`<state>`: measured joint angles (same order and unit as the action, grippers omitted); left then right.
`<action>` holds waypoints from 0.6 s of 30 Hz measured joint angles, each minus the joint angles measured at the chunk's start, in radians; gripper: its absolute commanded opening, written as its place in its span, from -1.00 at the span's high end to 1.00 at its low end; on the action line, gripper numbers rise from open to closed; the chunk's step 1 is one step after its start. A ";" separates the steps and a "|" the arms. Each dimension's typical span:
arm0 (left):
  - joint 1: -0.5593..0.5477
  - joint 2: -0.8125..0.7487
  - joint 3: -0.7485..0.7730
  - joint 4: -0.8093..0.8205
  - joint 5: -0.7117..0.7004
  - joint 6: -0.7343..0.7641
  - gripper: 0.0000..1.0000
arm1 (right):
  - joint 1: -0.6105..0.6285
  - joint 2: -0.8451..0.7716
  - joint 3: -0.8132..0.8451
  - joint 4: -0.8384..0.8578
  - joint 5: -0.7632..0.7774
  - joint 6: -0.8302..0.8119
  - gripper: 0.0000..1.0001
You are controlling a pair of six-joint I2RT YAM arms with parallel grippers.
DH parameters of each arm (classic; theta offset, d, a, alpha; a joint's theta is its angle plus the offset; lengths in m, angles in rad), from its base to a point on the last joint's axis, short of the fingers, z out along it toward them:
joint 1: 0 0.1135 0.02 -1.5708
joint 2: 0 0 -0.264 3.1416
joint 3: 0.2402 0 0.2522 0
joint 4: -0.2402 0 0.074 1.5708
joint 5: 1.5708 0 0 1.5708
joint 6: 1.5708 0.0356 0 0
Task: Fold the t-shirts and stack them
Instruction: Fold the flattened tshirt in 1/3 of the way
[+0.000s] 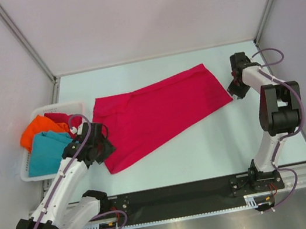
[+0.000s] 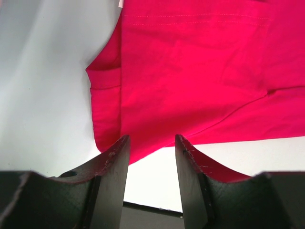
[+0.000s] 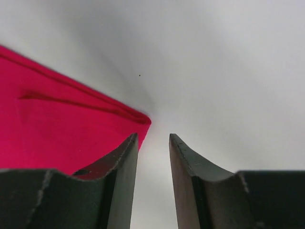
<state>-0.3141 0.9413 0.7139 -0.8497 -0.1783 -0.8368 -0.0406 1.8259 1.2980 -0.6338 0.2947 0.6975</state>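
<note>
Left pincer (image 2: 151,139) stands spread, its two dark fingers (image 2: 112,171) apart with pale desk (image 1: 206,146) showing in the gap between them; it pinches nothing. In its wrist view the near hem of a crimson t-shirt (image 1: 159,116) runs across just past the fingertips, and a little red cloth shows beyond the outer side of the finger on the right of the frame.

Right pincer (image 3: 153,137) is also spread and holds nothing. In its wrist view a pointed corner of the same shirt lies on the desk just past the tip of the finger on the left of the frame, apart from it. Only bare desk lies between the two fingers.

From the top camera the crimson t-shirt lies flat across the middle of the desk as a long slanted shape. Its wide end sits toward the centre-left of the frame and its narrower end reaches to the right of centre. The left pincer sits at the shirt's lower left corner and the right pincer just beside its far right corner.

At the left edge of the frame a white slotted basket (image 1: 34,178) rests on the desk. It holds an orange t-shirt (image 1: 36,132), a teal t-shirt (image 1: 46,154) and a second crimson t-shirt (image 1: 61,117), all bunched together loosely.
</note>
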 measured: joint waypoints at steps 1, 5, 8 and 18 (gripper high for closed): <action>0.000 0.000 0.000 0.000 0.000 0.000 0.04 | 0.000 0.005 0.004 -0.002 -0.011 -0.004 0.03; 0.000 0.000 0.000 0.002 -0.001 0.000 0.04 | -0.006 0.038 0.010 0.019 -0.100 -0.037 0.02; 0.000 0.000 0.000 0.002 -0.001 0.000 0.04 | -0.024 0.041 -0.030 0.077 -0.204 -0.043 0.01; 0.000 0.001 0.000 0.002 -0.001 0.003 0.04 | -0.097 0.055 -0.086 0.173 -0.404 -0.025 0.08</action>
<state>-0.3141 0.9424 0.7139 -0.8482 -0.1795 -0.8341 -0.1379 1.8809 1.2118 -0.4610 -0.1089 0.6727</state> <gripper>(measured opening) 0.480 0.489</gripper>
